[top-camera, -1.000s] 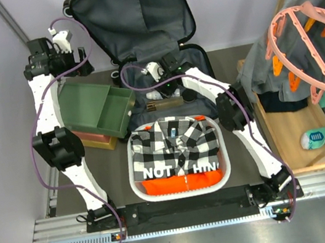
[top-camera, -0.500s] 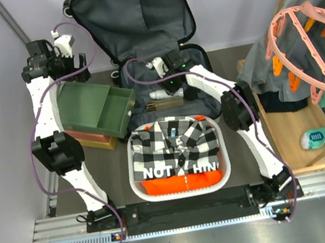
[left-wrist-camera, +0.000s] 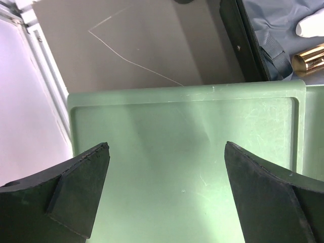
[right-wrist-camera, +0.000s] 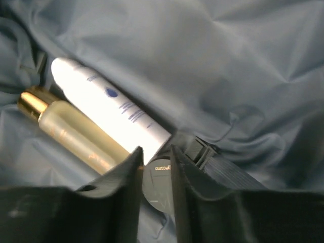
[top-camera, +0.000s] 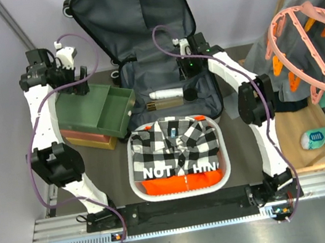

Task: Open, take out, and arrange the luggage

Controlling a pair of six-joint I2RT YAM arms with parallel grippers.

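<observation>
Plainly see the luggage (top-camera: pixel 133 20) open at the far middle of the bench (top-camera: pixel 240 158), lid leaning upright toward the back wall, lower half flat with grey lining up. Find in that lower half a white tube (top-camera: pixel 163 93) and, just beside it on the near side, a gold-capped bottle (top-camera: pixel 162 103), both lying left to right. Spot a dark round cap (top-camera: pixel 189 96) near their right ends.

Place the right tool (right-wrist-camera: pixel 155 152) above the right part of the lower half, fingers narrow with only a slim gap. Glimpse the round cap through that gap, down on the lining, with nothing pinched. Make out a black strap buckle (right-wrist-camera: pixel 202 152) just right of the cap in the right wrist view.

Place the left tool (left-wrist-camera: pixel 164 152) over the far left corner of a green tray (top-camera: pixel 95 111), spread wide and empty. Cannot tell whether its fingertips touch the tray. Note the tray resting on stacked red and yellow boxes (top-camera: pixel 90 138), left of the luggage.

Find a white basket (top-camera: pixel 132 176) at the near middle, between the arms, holding a black-and-white checked shirt (top-camera: pixel 175 141) over something orange (top-camera: pixel 185 182). See at the right edge a wooden rack (top-camera: pixel 293 156) with hung clothes and a pink hanger (top-camera: pixel 297 30).
</observation>
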